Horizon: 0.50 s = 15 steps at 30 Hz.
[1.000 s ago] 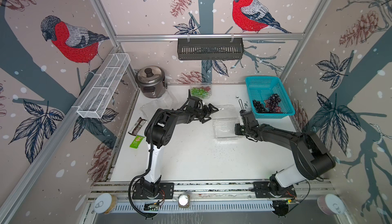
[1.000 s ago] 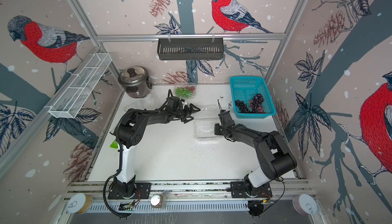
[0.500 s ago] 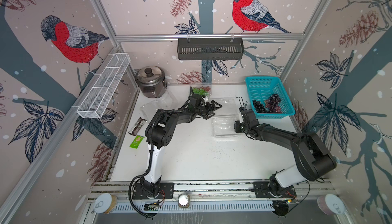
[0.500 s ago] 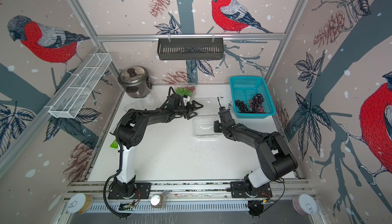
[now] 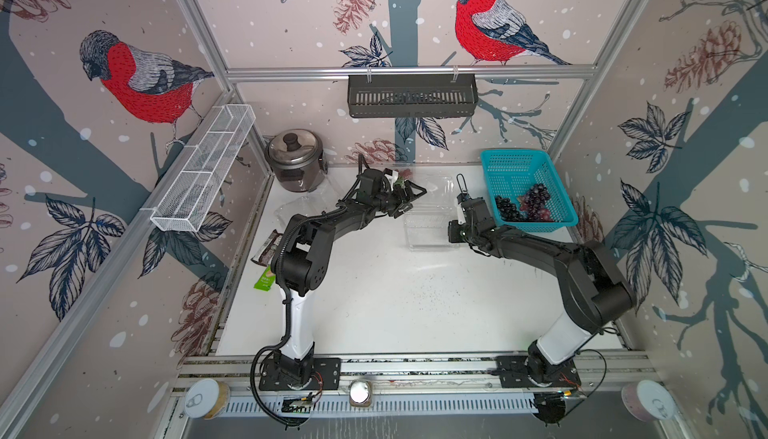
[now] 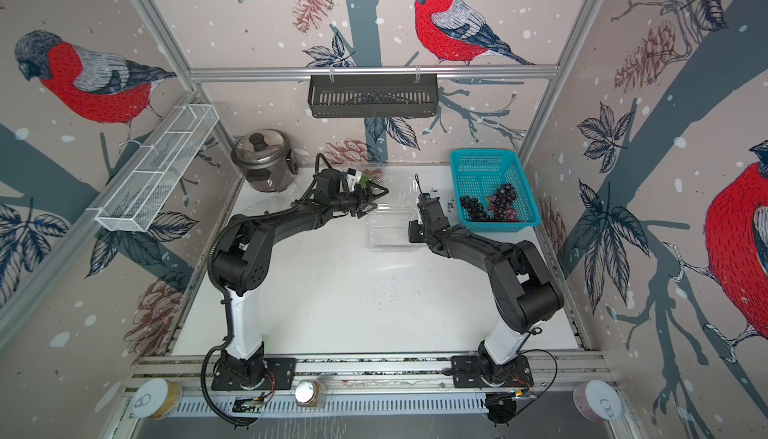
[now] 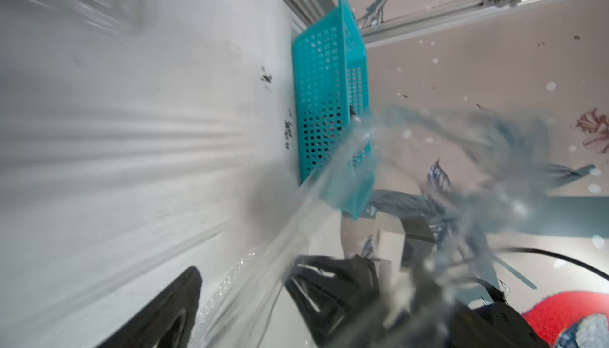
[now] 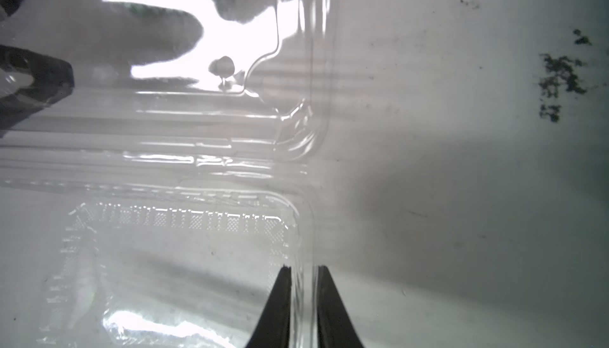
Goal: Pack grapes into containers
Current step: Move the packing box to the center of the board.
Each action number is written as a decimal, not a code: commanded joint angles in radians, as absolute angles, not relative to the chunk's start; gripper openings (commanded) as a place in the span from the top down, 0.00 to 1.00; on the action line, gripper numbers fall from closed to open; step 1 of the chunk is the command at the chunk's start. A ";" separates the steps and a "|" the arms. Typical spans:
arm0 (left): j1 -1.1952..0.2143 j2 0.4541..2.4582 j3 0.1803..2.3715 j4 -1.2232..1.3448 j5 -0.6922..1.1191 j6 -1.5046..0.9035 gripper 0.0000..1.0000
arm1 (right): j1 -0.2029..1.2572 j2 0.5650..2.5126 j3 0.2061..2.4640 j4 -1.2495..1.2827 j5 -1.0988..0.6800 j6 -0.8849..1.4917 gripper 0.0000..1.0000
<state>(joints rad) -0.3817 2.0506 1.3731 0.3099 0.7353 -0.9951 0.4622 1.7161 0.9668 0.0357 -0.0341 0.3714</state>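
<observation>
Standing by the desk [image 5: 374,304], I saw the open clear container [image 5: 428,231] sitting toward the back, between the two arms. Its lid [image 5: 436,186] was swung up and leaned toward the rear wall. The right gripper [image 5: 453,234] was down at the side of the tray nearest its own arm. In the right wrist view its black fingers [image 8: 276,303] stood narrow, one inside the rim and one outside, and those jaws pinched the clear wall between them.

The left gripper [image 5: 409,200] hung just by the lid's other side, its jaws spread wide and closed on nothing. The left wrist view was smeared, but a sheet of clear plastic ran through the gap between the two fingers [image 7: 171,310]. Whether either one touched it I could not tell.

The grapes [image 5: 523,206], a dark bunch and a reddish one side by side, lay in the turquoise basket [image 5: 511,171] at the desk's back right corner. They were at the end nearer the arms' bases, close to the right wrist and apart from the container. A steel rice cooker [image 5: 296,158] stood at the back left corner.
</observation>
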 commanded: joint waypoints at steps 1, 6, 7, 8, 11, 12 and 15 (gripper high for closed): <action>-0.345 2.066 1.392 0.295 0.738 -0.983 0.03 | 0.467 1.784 1.042 0.034 -0.058 0.387 0.82; -0.310 2.122 1.478 0.254 0.743 -0.963 0.03 | 0.471 1.895 1.183 0.011 -0.084 0.395 0.82; -0.306 2.132 1.496 0.244 0.741 -0.954 0.03 | 0.472 1.916 1.206 0.008 -0.090 0.398 0.82; -0.301 2.144 1.515 0.222 0.736 -0.946 0.03 | 0.472 1.933 1.231 0.004 -0.094 0.399 0.82; -0.285 2.182 1.576 0.180 0.736 -0.933 0.03 | 0.472 1.986 1.299 -0.018 -0.102 0.404 0.82; -0.277 2.193 1.588 0.177 0.737 -0.933 0.03 | 0.472 2.003 1.320 -0.028 -0.106 0.406 0.82; -0.261 2.217 1.626 0.148 0.733 -0.919 0.03 | 0.470 2.032 1.365 -0.049 -0.106 0.409 0.82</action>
<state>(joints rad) -0.2718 2.2028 1.5978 0.1814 0.7307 -0.9432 0.4702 2.0178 1.3365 -0.0216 -0.0956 0.3965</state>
